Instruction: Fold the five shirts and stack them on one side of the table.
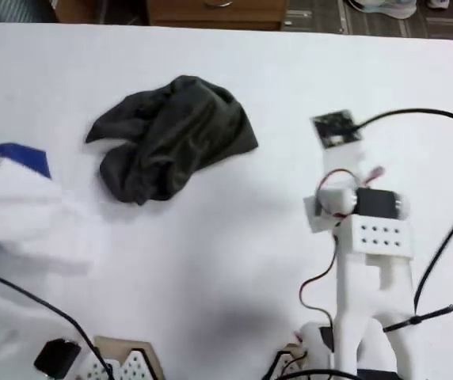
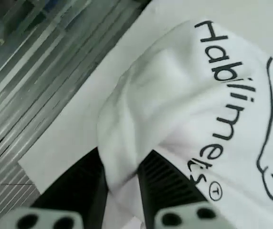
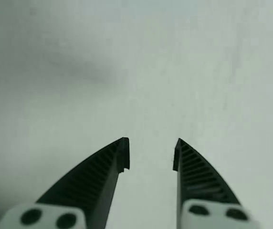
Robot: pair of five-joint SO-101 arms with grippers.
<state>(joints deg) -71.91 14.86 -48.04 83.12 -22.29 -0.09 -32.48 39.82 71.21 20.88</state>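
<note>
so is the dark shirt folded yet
Not folded. The dark shirt lies crumpled in a loose heap on the table, with bunched creases and ragged, uneven edges.

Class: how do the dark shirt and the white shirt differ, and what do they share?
The dark shirt is plain; the white shirt bears black print. The dark shirt lies loose on the table; the white shirt is pinched in the left gripper. Both are crumpled, unfolded.

Dark shirt (image 1: 171, 134): is seen crumpled on the white table (image 1: 234, 237), left of centre
White shirt (image 1: 20, 207): is bunched at the table's left edge
Arm (image 1: 369, 245): is set at the near right, well apart from both shirts
</note>
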